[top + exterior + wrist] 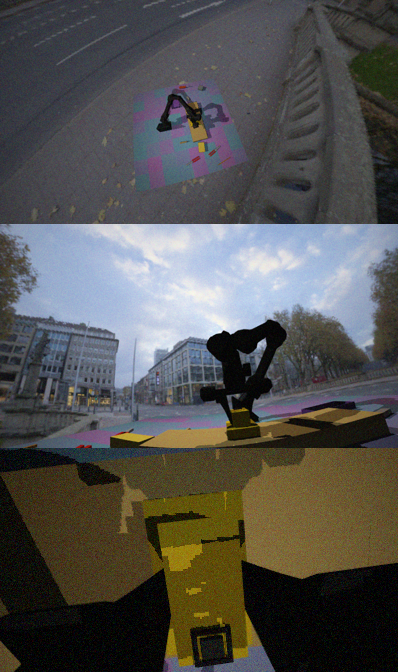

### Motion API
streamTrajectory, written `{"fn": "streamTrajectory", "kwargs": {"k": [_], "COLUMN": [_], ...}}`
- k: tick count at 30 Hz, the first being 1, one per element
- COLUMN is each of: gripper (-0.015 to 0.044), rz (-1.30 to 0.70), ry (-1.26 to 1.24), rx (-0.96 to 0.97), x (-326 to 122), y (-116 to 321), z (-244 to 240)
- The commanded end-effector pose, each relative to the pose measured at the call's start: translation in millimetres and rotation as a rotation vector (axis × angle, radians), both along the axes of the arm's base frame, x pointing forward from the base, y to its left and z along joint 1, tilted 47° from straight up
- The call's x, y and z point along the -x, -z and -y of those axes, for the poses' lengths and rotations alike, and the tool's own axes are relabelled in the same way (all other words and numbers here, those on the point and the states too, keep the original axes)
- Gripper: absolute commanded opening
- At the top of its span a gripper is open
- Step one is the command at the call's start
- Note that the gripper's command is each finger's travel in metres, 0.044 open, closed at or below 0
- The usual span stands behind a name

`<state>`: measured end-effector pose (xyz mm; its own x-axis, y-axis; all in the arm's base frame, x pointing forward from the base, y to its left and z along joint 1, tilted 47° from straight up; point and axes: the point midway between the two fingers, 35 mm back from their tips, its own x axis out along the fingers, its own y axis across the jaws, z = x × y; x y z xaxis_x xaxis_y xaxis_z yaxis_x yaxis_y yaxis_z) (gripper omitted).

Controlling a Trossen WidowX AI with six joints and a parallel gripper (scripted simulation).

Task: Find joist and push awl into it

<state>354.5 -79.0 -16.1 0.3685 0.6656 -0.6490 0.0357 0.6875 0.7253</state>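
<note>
Pinching the yellow, block-shaped stud finder by its upright grip, my black fingers hold what I judge light, stiff plastic, toward six o'clock on the tan wooden panel.
</note>
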Motion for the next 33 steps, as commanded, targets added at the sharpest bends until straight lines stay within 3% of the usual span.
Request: {"fn": "streamTrajectory", "kwargs": {"k": [1, 33], "gripper": [0.0000, 0.0000], "rz": [-0.003, -0.002], "ry": [0.000, 0.000], "rx": [0.004, 0.010], "x": [1.1, 5.4], "y": [9.6, 80.6], "z": [8.5, 78.2]}}
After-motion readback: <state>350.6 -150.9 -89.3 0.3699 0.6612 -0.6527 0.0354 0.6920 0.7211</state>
